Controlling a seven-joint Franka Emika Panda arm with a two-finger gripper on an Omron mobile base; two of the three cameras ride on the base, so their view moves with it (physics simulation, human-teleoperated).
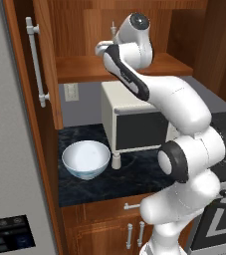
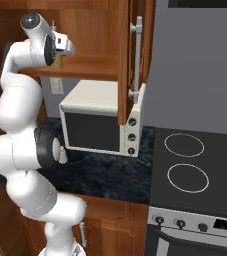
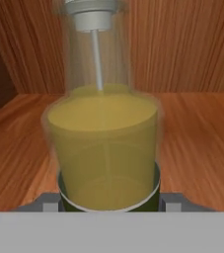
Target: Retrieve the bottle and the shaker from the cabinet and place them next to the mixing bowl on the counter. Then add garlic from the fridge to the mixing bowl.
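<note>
Bottle (image 3: 103, 143), apparently clear, yellow-filled.

Wooden cabinet shelf (image 3: 197, 138), bottle (image 3: 106, 143) standing on it

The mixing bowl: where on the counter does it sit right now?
In the left base view, the mixing bowl sits on the dark counter, left of the microwave, with a small white shaker between them.

Clear bottle (image 3: 103, 148), yellow liquid, grey cap. White mixing bowl (image 1: 86, 159) on dark marbled counter (image 1: 134, 174). Reddish wood-grain cabinet (image 3: 192, 44).
</note>
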